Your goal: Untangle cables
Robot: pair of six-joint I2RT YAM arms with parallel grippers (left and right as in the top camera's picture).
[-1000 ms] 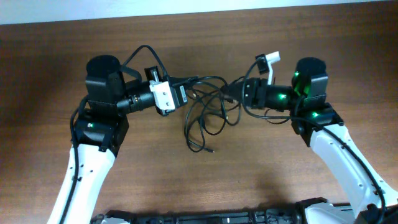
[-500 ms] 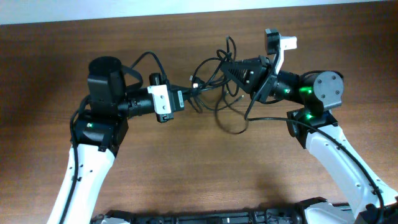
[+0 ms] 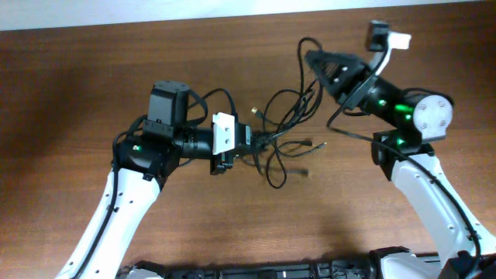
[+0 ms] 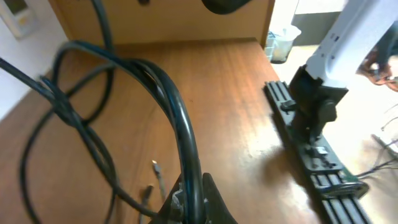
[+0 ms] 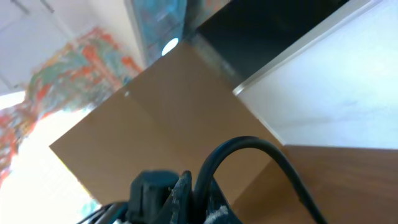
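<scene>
The left gripper (image 3: 246, 140) is clenched on the cables (image 3: 283, 124) — in the left wrist view one strand sits pinched in its jaws and arches up and away from them. The right gripper (image 3: 313, 59), likewise clamped on a strand, hangs raised near the far edge of the table (image 3: 70, 101), right of centre. The bundle is stretched between the two, with its long axis running diagonally from the table's middle toward the far right corner — loose loops sag beneath it.
</scene>
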